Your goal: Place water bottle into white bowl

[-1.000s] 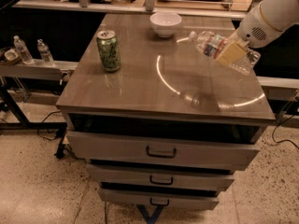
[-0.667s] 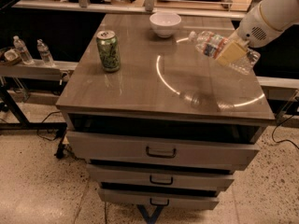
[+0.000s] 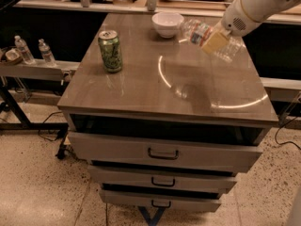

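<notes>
The water bottle (image 3: 207,37), clear ribbed plastic with a red-and-blue label band, is held tilted above the tabletop, its cap end pointing left toward the white bowl (image 3: 167,23). The bowl stands at the far edge of the table, just left of the bottle's cap. My gripper (image 3: 217,40) comes in from the upper right on a white arm and is shut on the bottle's middle, with a tan finger pad across it.
A green can (image 3: 110,51) stands upright at the table's left side. The brown tabletop (image 3: 141,86) sits on a cabinet with three drawers (image 3: 162,153). Two small clear bottles (image 3: 34,51) stand on a low shelf at the far left.
The bottle and the gripper have shifted slightly left, toward the white bowl. Nothing else has moved.
</notes>
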Robot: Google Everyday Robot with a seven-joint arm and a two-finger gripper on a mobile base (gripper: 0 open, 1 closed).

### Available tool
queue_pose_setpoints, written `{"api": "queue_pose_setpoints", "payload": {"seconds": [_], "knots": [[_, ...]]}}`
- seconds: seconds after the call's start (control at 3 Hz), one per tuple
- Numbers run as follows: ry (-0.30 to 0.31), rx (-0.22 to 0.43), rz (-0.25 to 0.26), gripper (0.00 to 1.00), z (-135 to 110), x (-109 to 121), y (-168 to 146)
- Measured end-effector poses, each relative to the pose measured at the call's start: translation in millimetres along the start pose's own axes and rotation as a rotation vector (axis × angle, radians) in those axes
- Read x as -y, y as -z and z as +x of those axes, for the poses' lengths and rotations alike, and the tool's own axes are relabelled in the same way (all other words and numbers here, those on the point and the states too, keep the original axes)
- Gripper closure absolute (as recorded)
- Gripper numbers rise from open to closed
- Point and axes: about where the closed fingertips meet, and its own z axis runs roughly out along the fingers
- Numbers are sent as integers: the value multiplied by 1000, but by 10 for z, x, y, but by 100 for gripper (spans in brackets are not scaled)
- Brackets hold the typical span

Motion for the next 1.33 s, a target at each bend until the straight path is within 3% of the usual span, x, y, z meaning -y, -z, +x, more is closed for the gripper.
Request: {"api": "queue_pose_setpoints", "payload": {"seconds": [0.33,0.67,1.0,1.33], "knots": [[16,113,75,100,-548,481,-93],[28,197,134,100,-932,769,-39],[40,254,185,100,-1408,953,-131],[5,288,191,100,-1653,1008,-354]]}}
